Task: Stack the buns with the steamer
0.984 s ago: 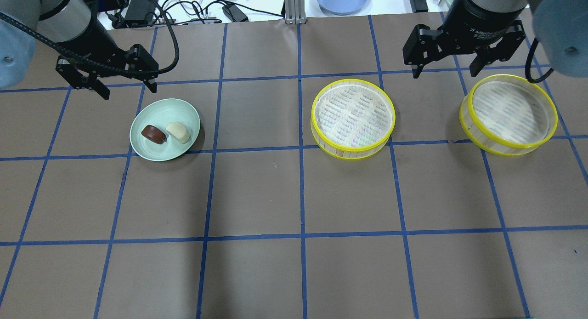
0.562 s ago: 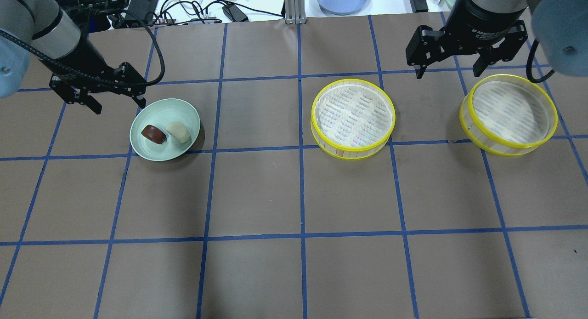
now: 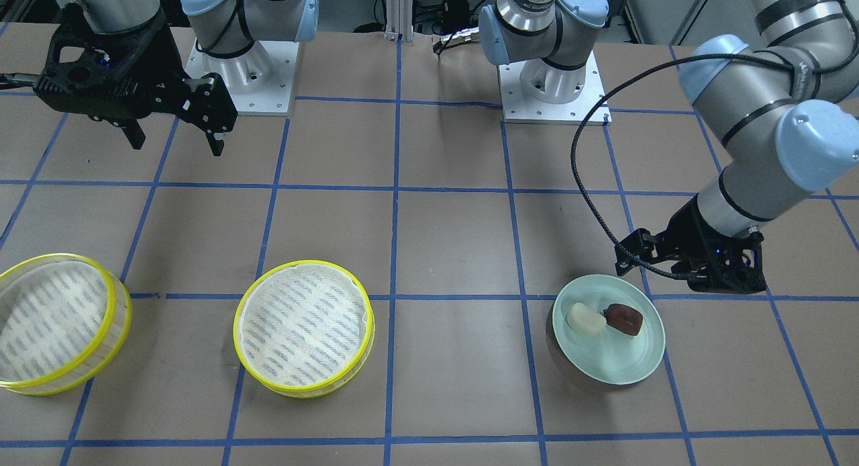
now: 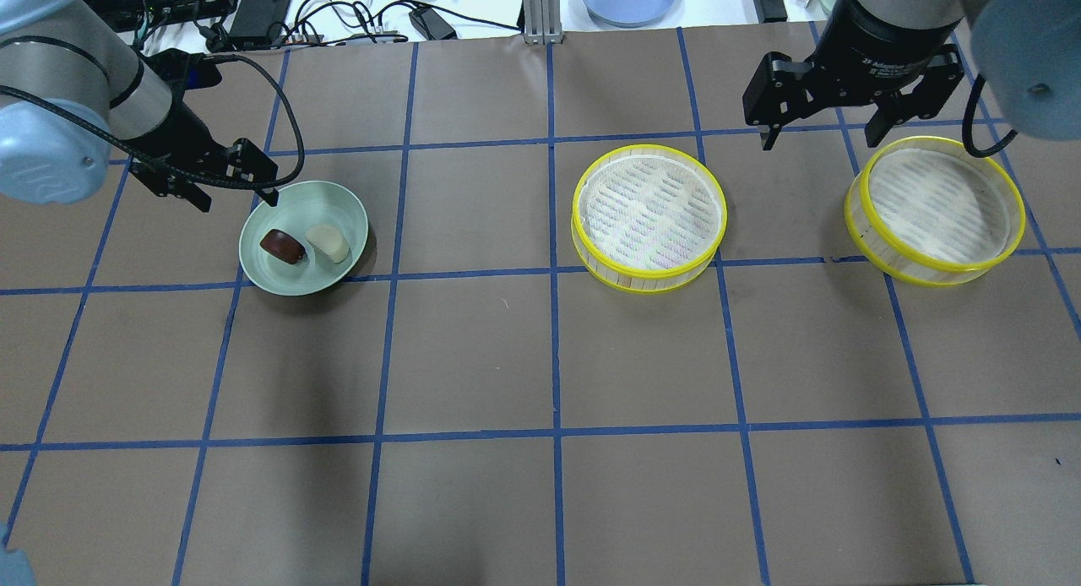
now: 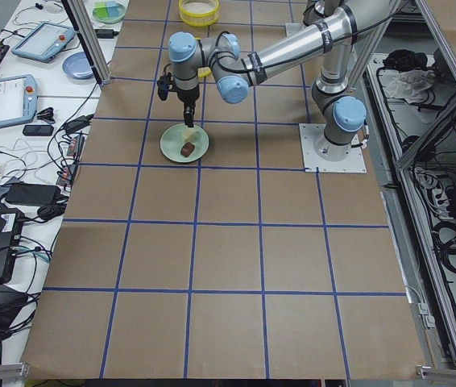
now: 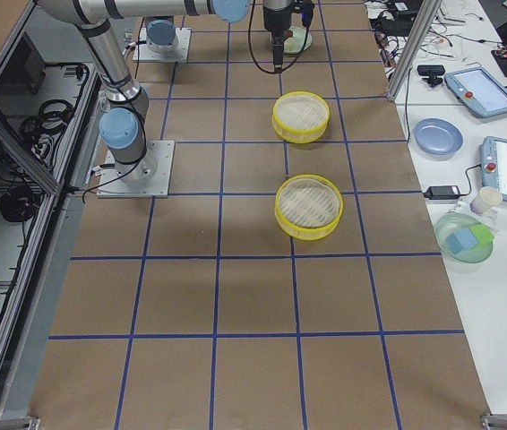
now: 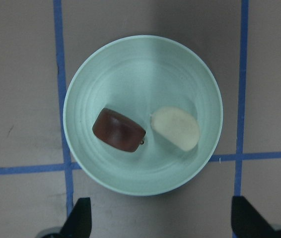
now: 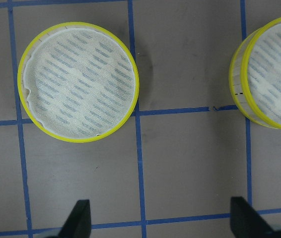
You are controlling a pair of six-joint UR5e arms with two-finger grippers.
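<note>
Buns (image 4: 328, 242) (image 4: 282, 246), two (cream, brown), on one plate (image 4: 304, 202); two steamers (image 4: 649, 219) (image 4: 935, 210)

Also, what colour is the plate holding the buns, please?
The plate is pale mint green; clearest in left wrist view.

Left gripper (image 4: 238, 203), jaws spread wide, hangs well above the green plate (image 4: 306, 199). On it the brown bun (image 4: 282, 246) and cream bun (image 4: 328, 242) lie just beside each other, only a sliver between. Open table (image 4: 473, 231) runs from there to the nearer steamer tray (image 4: 646, 284), top uncovered.
</note>
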